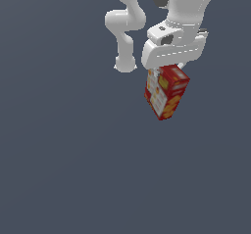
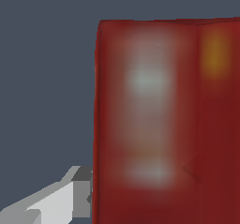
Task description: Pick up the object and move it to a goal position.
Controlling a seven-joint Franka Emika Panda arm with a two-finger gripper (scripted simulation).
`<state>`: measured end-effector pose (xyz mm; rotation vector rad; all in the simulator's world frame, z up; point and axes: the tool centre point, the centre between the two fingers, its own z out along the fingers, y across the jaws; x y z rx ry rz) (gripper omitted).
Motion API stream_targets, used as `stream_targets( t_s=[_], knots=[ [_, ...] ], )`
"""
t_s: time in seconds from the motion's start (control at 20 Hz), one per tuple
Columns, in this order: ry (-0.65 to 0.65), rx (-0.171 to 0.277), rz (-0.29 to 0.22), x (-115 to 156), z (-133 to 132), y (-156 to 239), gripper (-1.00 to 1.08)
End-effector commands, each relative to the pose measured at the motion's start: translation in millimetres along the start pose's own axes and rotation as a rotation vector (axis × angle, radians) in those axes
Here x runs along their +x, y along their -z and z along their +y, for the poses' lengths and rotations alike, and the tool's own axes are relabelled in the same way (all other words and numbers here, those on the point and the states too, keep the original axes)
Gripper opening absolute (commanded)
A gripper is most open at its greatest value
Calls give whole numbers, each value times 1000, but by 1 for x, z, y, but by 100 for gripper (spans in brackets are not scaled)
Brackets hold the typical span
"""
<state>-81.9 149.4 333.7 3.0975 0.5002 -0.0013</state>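
Observation:
The object is a small red carton (image 1: 166, 92) with yellow-orange pictures and a white panel. It hangs tilted under my white gripper (image 1: 165, 69), which is shut on its upper end. The fingertips are mostly hidden behind the carton in the exterior view. In the wrist view the carton (image 2: 164, 124) fills most of the picture, blurred and very close, with one grey-white finger (image 2: 70, 197) pressed against its side. The other finger is out of view there.
The white arm's links (image 1: 126, 27) rise behind the gripper in the exterior view. The background is a uniform dark grey-blue surface (image 1: 63, 154). No goal marker shows.

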Motion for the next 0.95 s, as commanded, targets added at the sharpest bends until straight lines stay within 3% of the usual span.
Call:
stream_targets(
  t_s=[0.0, 0.45, 0.9],
  knots=[
    [0, -1, 1, -7, -24, 21, -100],
    [0, 2, 1, -22, -91, 81, -100],
    [-1, 4, 1, -24, -112, 99, -100]
  ],
)
